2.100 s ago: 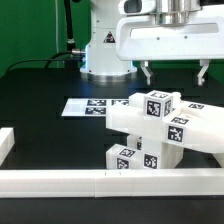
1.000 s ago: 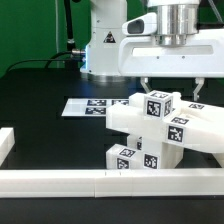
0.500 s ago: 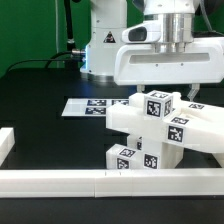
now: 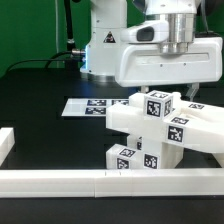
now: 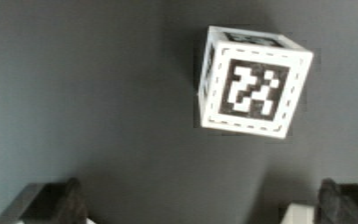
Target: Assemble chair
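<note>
Wrist view: gripper (image 5: 197,205) jaws spread wide, nothing held; tagged square leg (image 5: 256,88) ahead of fingertips, outside jaw gap. Bare table directly beneath hand. Risk: off-centre descent, finger strikes leg, knocks stack.

You have one heap of white matte plastic blocky chair parts (image 4: 160,128) in front of the gripper; its separate pieces can't be counted. About ten black-and-white square tags show on it. One flat white marker board (image 4: 85,107) lies beside it.
</note>
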`<action>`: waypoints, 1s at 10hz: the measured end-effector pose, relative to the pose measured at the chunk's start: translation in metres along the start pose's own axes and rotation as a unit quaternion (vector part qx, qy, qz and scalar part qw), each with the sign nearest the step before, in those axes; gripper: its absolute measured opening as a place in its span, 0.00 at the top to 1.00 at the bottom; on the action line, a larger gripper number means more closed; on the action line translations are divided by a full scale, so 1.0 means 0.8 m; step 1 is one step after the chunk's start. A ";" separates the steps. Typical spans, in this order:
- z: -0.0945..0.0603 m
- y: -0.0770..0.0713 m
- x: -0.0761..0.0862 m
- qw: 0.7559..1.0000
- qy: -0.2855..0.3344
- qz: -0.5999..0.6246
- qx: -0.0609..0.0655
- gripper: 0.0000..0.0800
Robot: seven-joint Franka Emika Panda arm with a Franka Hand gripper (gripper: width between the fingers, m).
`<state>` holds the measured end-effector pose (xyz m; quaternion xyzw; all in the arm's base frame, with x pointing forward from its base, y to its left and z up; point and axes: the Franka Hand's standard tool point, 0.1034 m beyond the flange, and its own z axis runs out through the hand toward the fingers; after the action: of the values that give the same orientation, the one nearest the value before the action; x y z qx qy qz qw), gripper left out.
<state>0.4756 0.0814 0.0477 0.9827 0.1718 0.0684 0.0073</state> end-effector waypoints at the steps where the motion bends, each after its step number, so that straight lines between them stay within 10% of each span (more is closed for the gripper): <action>1: 0.004 -0.001 0.002 1.000 0.012 -0.011 -0.005 0.19; 10: 0.021 -0.013 -0.010 1.000 -0.004 -0.011 -0.002 0.19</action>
<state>0.4671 0.0889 0.0299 0.9811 0.1821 0.0645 0.0107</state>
